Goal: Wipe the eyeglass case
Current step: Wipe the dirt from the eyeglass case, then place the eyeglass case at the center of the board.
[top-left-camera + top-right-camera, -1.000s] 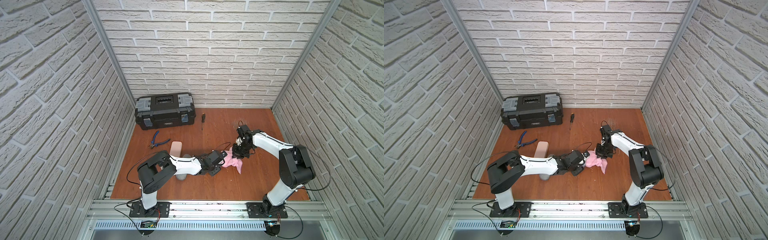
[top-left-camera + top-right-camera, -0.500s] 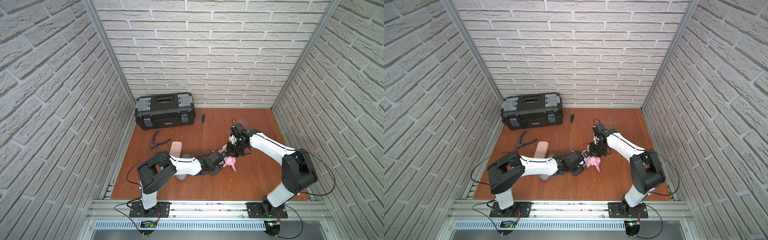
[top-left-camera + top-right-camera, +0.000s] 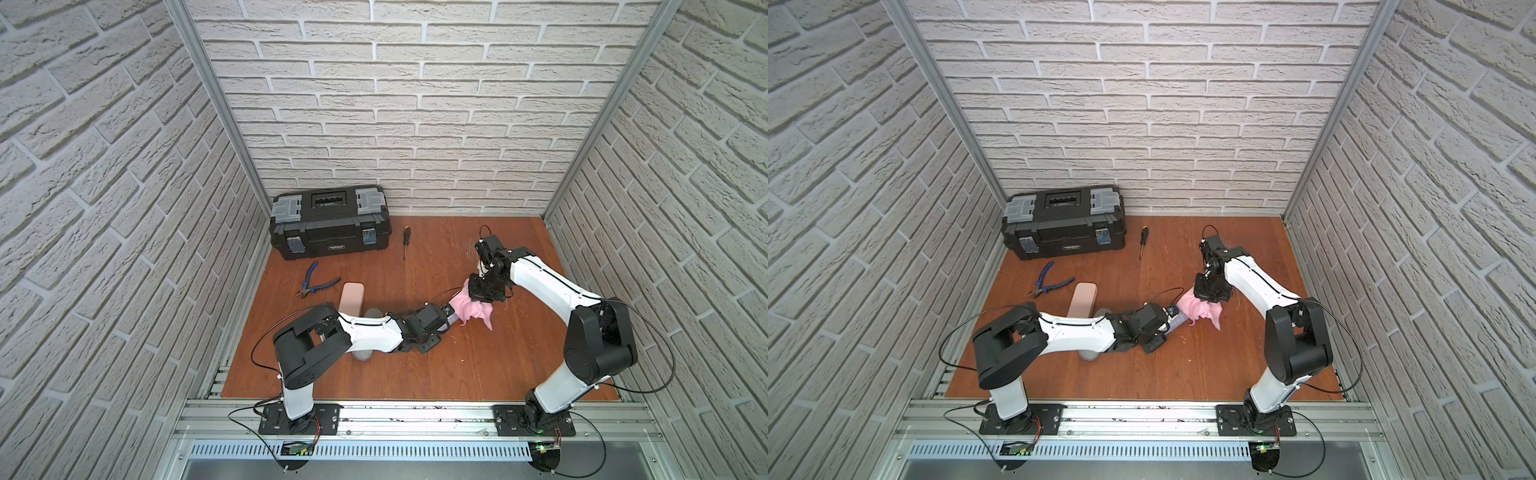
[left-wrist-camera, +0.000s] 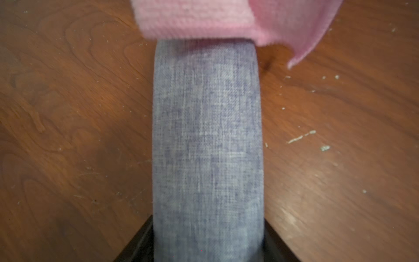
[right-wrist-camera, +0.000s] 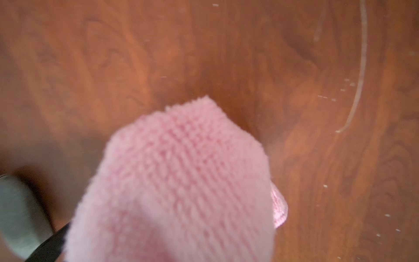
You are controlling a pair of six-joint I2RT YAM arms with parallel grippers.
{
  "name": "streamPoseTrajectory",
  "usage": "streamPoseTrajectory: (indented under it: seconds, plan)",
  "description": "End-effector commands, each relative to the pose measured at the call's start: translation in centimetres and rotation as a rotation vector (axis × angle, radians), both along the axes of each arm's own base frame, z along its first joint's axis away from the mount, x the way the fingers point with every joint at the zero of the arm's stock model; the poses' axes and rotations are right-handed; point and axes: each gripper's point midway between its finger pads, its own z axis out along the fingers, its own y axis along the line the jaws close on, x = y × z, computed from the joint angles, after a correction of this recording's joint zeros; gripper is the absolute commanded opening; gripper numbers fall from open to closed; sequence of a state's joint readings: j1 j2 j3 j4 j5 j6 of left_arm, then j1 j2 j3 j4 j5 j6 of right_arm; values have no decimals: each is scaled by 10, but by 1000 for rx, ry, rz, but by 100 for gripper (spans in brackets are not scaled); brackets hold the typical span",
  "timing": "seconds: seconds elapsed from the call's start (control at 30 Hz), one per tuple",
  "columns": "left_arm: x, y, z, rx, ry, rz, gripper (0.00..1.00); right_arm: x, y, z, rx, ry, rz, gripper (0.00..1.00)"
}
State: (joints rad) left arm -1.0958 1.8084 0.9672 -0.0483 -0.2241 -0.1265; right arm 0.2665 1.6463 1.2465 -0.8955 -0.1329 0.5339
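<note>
In both top views the left end effector (image 3: 449, 314) pinches one end of the grey-blue eyeglass case (image 3: 1177, 322) near the middle of the table (image 3: 457, 374). The right end effector (image 3: 482, 294) is pressed together on a pink cloth (image 3: 473, 311) draped over the case's far end.

Left wrist: the case (image 4: 207, 147) looks stiff, fabric-covered, probably light and not slippery. Holding its narrow sides suits it.

Right wrist: the cloth (image 5: 181, 181) looks soft and floppy.

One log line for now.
left pincer: shut on eyeglass case | right pincer: shut on pink cloth | cloth: over case's far end | phase: wiping
</note>
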Motion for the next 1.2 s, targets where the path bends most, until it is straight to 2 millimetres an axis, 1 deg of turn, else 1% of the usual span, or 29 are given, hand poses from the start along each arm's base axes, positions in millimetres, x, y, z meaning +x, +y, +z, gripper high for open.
streamPoseTrajectory:
  seconds: [0.0, 0.03, 0.07, 0.1, 0.13, 0.17, 0.2, 0.23, 0.27, 0.3, 0.33, 0.4, 0.43, 0.47, 0.53, 0.6, 0.63, 0.67, 0.73, 0.8, 0.87, 0.93, 0.97, 1.03, 1.13, 1.17]
  plan:
    - [-11, 14, -13, 84, 25, -22, 50, -13, 60, -6, 225, 54, 34, 2]
    - [-11, 14, -13, 83, 27, -20, 49, -14, 68, -15, 263, 72, 24, 2]
    - [-12, 13, -13, 81, 28, -18, 50, -15, 71, -22, 284, 90, 9, 2]
    - [-11, 13, -12, 79, 28, -14, 50, -15, 67, -33, 283, 108, -5, 2]
    - [-11, 13, -12, 77, 29, -11, 49, -16, 58, -43, 268, 126, -26, 2]
    - [-11, 12, -11, 73, 30, -8, 49, -16, 46, -51, 249, 137, -47, 2]
    - [-11, 12, -11, 73, 34, -5, 49, -16, 25, -61, 200, 150, -77, 2]
    - [-12, 12, -11, 71, 37, -2, 49, -15, 3, -65, 140, 152, -100, 2]
    - [-12, 11, -9, 67, 41, 4, 49, -13, -26, -67, 37, 146, -126, 2]
    - [-12, 11, -9, 66, 49, 9, 49, -9, -54, -62, -61, 122, -148, 2]
    - [-12, 11, -7, 67, 55, 17, 49, -6, -78, -51, -156, 88, -167, 2]
    - [-13, 10, -4, 67, 72, 33, 49, -1, -110, -23, -299, 16, -185, 2]
    - [-12, 9, -2, 65, 81, 42, 49, 0, -123, -7, -364, -19, -193, 2]
    - [-11, 7, 0, 61, 91, 52, 49, 0, -130, 7, -403, -47, -199, 2]
    - [-8, 3, 4, 65, 123, 83, 49, -2, -141, 31, -462, -95, -209, 2]
    - [-3, 0, 5, 75, 173, 126, 49, -6, -147, 46, -482, -121, -223, 2]
    - [1, -6, 8, 64, 207, 153, 49, -7, -149, 50, -483, -130, -231, 2]
    - [4, -13, 11, 44, 235, 175, 49, -7, -150, 52, -479, -140, -238, 2]
    - [10, -36, 18, -24, 308, 211, 49, -4, -154, 51, -439, -161, -281, 2]
    - [18, -53, 18, -54, 388, 272, 49, 1, -155, 51, -357, -169, -332, 2]
    - [23, -70, 13, -66, 465, 318, 48, 6, -161, 53, -296, -187, -388, 2]
    - [27, -80, 4, -27, 507, 363, 48, 12, -168, 57, -236, -221, -457, 2]
    - [29, -87, 5, -19, 515, 373, 48, 14, -172, 58, -214, -231, -487, 2]
    - [31, -100, -1, 6, 540, 385, 48, 18, -177, 60, -158, -249, -541, 2]
    - [34, -120, -2, -15, 583, 401, 49, 24, -177, 61, -125, -260, -573, 2]
    - [35, -128, 0, -31, 593, 400, 51, 25, -177, 61, -118, -262, -578, 2]
